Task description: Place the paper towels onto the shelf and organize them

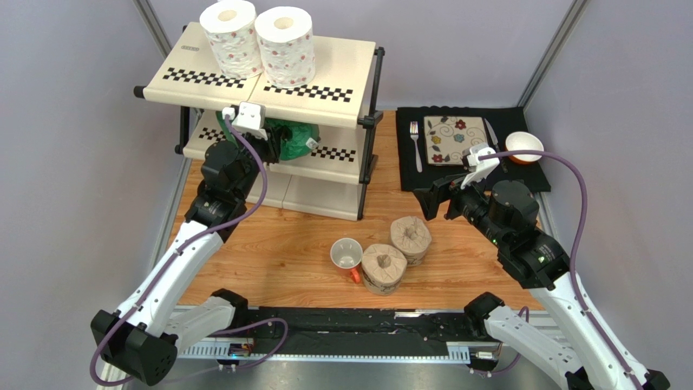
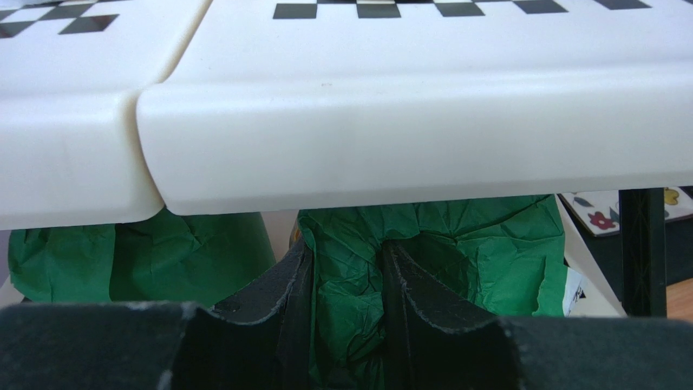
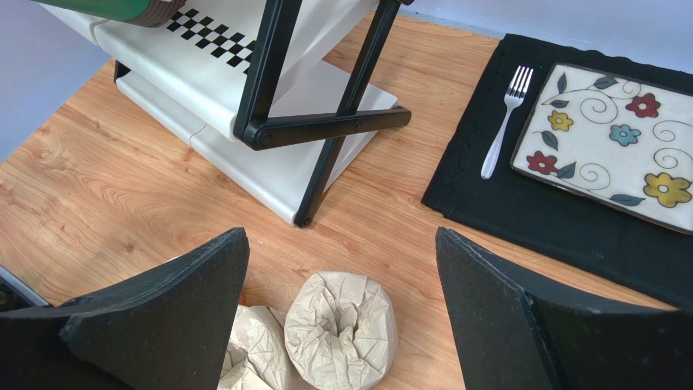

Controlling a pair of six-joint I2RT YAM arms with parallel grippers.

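The shelf stands at the back left. Two white floral paper towels stand upright on its top tier. My left gripper reaches into the middle tier and is shut on a green-wrapped roll. In the left wrist view the fingers pinch that roll's green wrap. A second green roll sits to its left. My right gripper is open and empty, above two tan rolls on the table. The right wrist view shows them too.
A white mug with a red handle lies beside the tan rolls. A black placemat at the back right holds a floral plate, a fork and a small bowl. The top tier's front edge hangs just above my left gripper.
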